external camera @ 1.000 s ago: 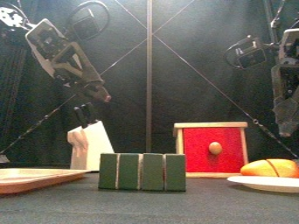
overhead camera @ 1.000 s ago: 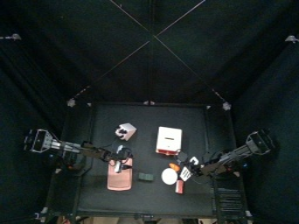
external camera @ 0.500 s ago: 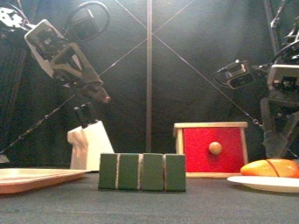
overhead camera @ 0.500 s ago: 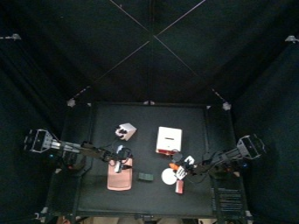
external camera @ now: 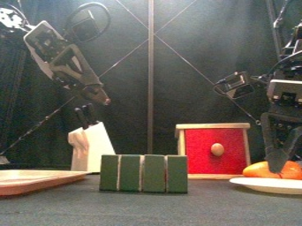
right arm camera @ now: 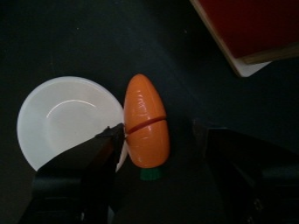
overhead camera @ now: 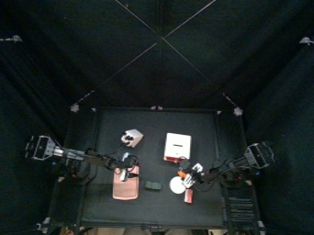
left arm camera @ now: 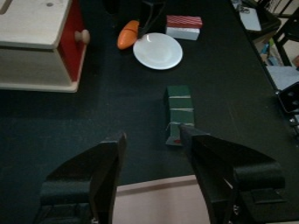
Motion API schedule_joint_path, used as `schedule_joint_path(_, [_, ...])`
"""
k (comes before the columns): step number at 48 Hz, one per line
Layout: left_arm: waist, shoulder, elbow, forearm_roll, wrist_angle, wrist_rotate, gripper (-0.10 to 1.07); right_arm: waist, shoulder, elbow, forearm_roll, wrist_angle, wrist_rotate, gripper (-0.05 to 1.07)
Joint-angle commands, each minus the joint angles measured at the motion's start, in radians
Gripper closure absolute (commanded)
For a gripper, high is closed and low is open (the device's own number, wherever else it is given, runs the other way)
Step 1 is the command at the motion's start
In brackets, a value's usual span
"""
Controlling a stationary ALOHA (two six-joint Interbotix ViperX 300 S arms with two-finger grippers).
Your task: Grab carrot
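Observation:
The carrot (right arm camera: 147,122) is a stubby bright orange piece lying against the rim of a white plate (right arm camera: 65,122). It also shows in the front view (external camera: 262,169), the top view (overhead camera: 185,174) and the left wrist view (left arm camera: 128,36). My right gripper (right arm camera: 163,147) is open, with one jaw on each side of the carrot and not touching it. In the front view the right gripper (external camera: 281,152) is down at the carrot. My left gripper (left arm camera: 152,162) is open and empty, held above the table's left part (overhead camera: 124,163).
A red-fronted white box (external camera: 214,150) stands behind the plate (external camera: 267,184). A green block (external camera: 144,173) lies mid-table, with a pink tray (external camera: 33,180) at the front left and a white block (external camera: 90,147) behind it. A small red and white thing (left arm camera: 184,25) lies past the plate.
My right gripper has come down toward the carrot and now straddles it with open jaws. The left arm has not moved.

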Motion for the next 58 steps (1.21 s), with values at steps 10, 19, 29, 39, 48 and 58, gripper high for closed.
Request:
schedule_joint_path(10, [0.0,-0.002,-0.011,0.0,-0.006,0.0,0.11,-0.008,-0.012,-0.02,-0.003,-0.003,-0.003,0.24])
schedule_joint_path(19, [0.0,-0.002,-0.011,0.0,-0.008,0.0,0.11,-0.012,-0.017,-0.028,-0.003,0.008,-0.005,0.29])
schedule_joint_path(29, [0.0,-0.002,-0.011,-0.002,-0.006,-0.002,0.11,-0.012,-0.067,-0.049,-0.003,0.028,-0.006,0.3])
schedule_joint_path(39, [0.002,-0.002,-0.011,-0.002,-0.006,-0.002,0.11,-0.005,-0.138,-0.048,0.0,0.055,-0.005,0.3])
schedule_joint_path(48, [0.0,-0.002,-0.011,-0.002,-0.006,-0.002,0.11,-0.003,-0.16,-0.041,0.002,0.051,-0.005,0.3])
schedule_joint_path(58, [0.0,-0.002,-0.011,-0.002,-0.006,-0.002,0.11,0.012,-0.15,-0.046,0.008,0.014,-0.005,0.3])
